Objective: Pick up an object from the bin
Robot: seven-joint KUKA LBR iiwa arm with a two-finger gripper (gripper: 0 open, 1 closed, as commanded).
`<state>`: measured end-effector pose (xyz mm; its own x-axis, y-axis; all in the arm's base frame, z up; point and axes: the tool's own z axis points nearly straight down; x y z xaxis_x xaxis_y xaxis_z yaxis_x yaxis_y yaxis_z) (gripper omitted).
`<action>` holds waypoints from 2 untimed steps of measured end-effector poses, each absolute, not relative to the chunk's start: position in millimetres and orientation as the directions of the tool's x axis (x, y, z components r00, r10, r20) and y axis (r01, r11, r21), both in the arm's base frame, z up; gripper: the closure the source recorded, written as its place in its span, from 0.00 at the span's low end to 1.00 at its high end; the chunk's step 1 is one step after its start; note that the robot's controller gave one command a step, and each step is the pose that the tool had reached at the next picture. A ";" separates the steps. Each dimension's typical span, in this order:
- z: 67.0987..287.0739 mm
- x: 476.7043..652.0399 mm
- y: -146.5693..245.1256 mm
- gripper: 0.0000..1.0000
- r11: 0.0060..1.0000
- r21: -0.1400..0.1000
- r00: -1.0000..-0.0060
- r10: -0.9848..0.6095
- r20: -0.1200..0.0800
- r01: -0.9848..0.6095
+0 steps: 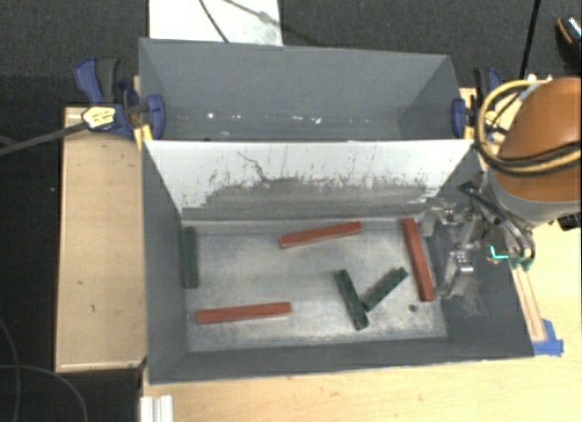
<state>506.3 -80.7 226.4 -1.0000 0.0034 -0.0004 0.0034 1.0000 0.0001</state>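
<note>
My gripper [453, 286] sits low against the right wall of the bin [300, 170]. I cannot tell from here whether the jaws are open or closed. A long red bar [417, 259] lies just beside them on their left, running front to back along the floor. Two crossed dark green bars [364, 295] lie near it, further left.

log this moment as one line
gripper: low by right wall of bin | nearest: red bar beside it | grasp: not confirmed
</note>
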 end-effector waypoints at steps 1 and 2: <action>69.2 497.8 -82.3 0.00 0.973 0.002 -0.973 -0.230 0.004 -0.230; 73.4 500.7 -82.6 1.00 0.972 -0.001 -0.972 -0.233 -0.005 -0.233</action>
<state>500.7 -82.6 73.4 -0.9724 -0.2334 -0.0049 -0.2334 0.9724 -0.0015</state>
